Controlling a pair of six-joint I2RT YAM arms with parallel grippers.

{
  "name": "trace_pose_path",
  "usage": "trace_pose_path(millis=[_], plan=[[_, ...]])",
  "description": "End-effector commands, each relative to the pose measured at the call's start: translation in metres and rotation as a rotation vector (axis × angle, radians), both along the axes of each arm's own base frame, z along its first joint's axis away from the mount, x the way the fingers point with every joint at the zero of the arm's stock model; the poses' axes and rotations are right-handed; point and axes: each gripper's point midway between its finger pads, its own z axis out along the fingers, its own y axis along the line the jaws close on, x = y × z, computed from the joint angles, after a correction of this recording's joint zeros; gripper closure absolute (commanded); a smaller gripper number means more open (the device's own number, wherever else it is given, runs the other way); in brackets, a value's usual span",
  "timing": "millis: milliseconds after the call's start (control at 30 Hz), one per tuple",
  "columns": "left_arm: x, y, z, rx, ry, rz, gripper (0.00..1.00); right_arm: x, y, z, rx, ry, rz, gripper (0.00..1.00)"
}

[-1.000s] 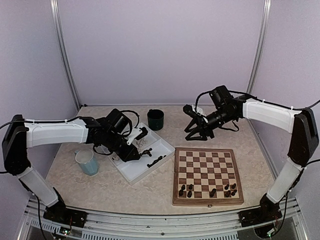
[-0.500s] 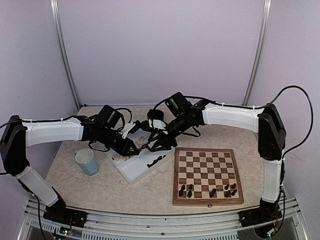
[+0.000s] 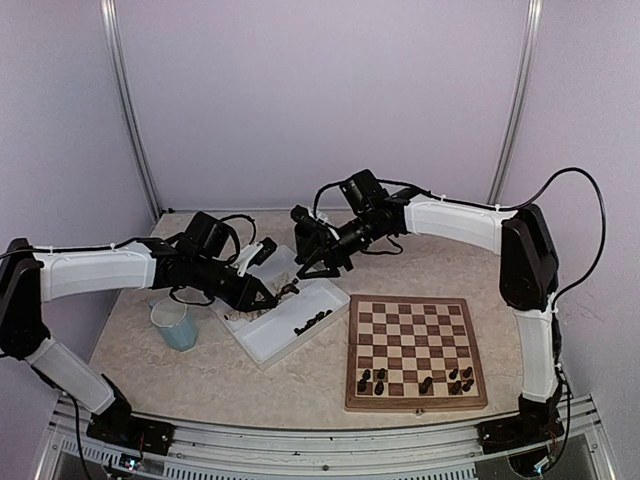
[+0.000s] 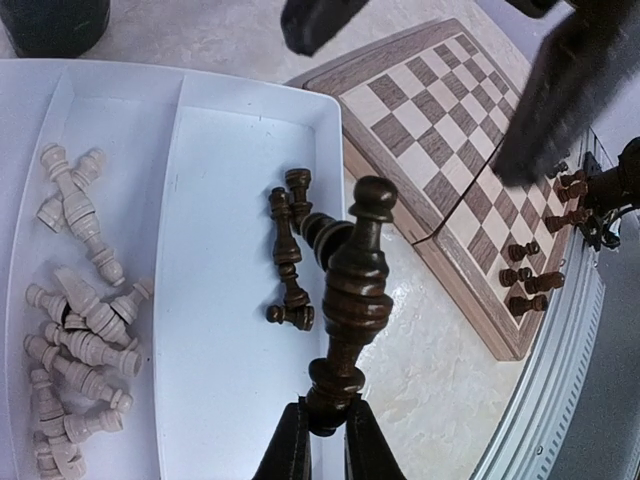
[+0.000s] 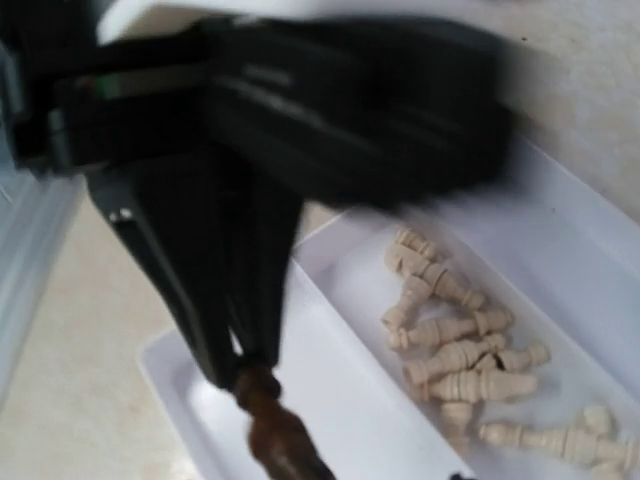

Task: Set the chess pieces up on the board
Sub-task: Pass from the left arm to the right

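Dark chess piece [image 4: 352,290] clamped in left pincer [image 4: 327,418]; right pincer [image 3: 320,268] stands spread apart.

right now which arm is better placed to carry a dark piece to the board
Left, probably: the left gripper is shut on a dark piece above the tray; the right gripper hangs open and empty.

left claw [image 5: 245,362] pinches dark piece [image 5: 272,428] over tray [image 5: 345,405] holding pale pieces [image 5: 450,357].

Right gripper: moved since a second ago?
Yes. The right gripper swung left, from behind the chessboard to above the far end of the white tray.
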Motion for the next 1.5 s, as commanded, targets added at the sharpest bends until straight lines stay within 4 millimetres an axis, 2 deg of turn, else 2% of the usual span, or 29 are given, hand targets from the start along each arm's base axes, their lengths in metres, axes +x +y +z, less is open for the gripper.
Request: trace_pose_path(millis=[0, 100, 333, 667, 867, 1133, 1467], plan=[[0.006, -0.006, 0.023, -0.094, -0.066, 0.009, 0.95, 0.001, -0.012, -0.001, 0.079, 0.350, 0.006, 0.46], [0.008, -0.007, 0.028, -0.110, -0.080, 0.014, 0.95, -0.006, -0.012, -0.004, 0.103, 0.454, 0.032, 0.46], [0.008, -0.007, 0.026, -0.108, -0.073, 0.023, 0.95, -0.016, -0.012, 0.003, 0.146, 0.594, 0.091, 0.50], [0.007, -0.010, 0.023, -0.119, -0.057, 0.014, 0.94, -0.018, -0.005, -0.001, 0.141, 0.609, 0.082, 0.59], [0.006, -0.011, 0.025, -0.127, -0.060, 0.010, 0.94, -0.008, 0.001, -0.007, 0.120, 0.602, 0.022, 0.64], [0.005, -0.011, 0.025, -0.130, -0.058, 0.007, 0.94, -0.006, 0.005, -0.011, 0.117, 0.620, 0.019, 0.72], [0.003, -0.015, 0.020, -0.124, -0.044, -0.006, 0.94, -0.005, 0.008, -0.005, 0.126, 0.620, 0.024, 0.71]])
